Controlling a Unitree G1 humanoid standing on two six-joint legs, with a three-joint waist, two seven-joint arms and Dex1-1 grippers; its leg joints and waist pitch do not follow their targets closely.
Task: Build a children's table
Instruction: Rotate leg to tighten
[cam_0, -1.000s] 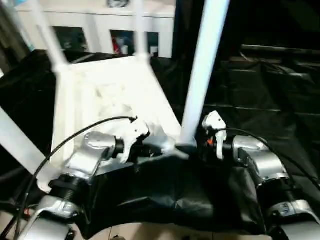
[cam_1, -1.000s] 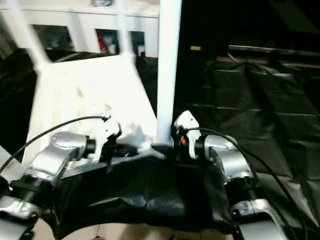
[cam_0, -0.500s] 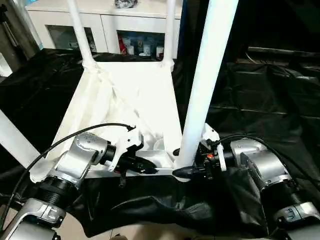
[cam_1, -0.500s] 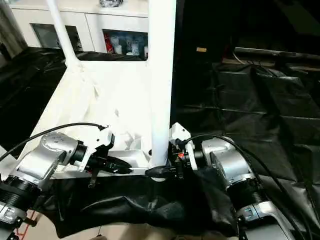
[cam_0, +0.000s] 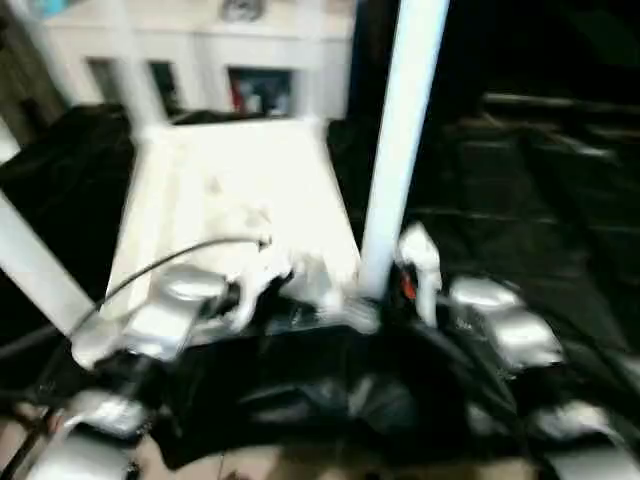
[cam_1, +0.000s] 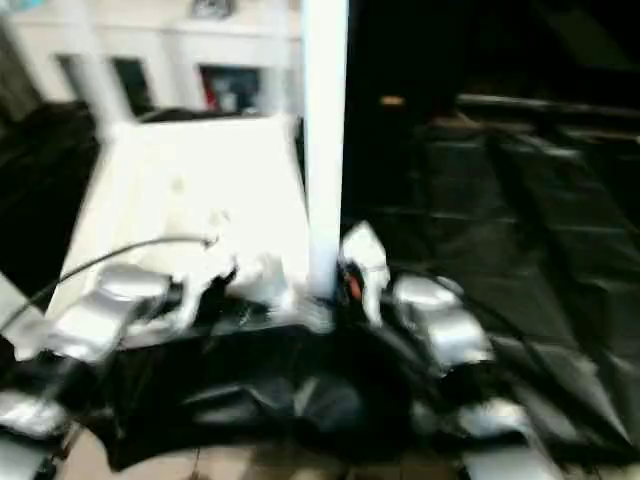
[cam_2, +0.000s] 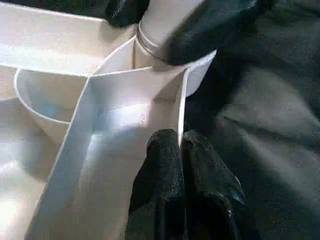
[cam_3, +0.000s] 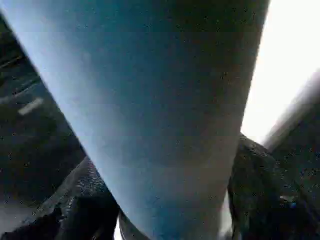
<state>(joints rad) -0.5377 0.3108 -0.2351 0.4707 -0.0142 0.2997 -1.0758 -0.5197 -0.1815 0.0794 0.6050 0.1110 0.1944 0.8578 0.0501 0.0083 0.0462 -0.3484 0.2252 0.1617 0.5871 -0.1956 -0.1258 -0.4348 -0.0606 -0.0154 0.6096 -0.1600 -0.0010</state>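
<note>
the tabletop (cam_0: 235, 200) lies upside down on the black sheet (cam_0: 520, 200) in front of me, ribbed underside up. its near right corner socket holds a white leg (cam_0: 400, 150) standing upright. another leg (cam_0: 35, 265) slants across my left, and the far legs blur out. my left tool (cam_2: 181, 150) is pinched narrow on the thin wall of the tabletop's rim, just beside that corner socket (cam_2: 155, 37). my right tool (cam_3: 170, 220) sits at the foot of the upright leg, one black finger (cam_3: 82, 200) on each side of it. i cannot tell whether they press it. behind stands a white cabinet (cam_0: 230, 60), its contents unreadable.
</note>
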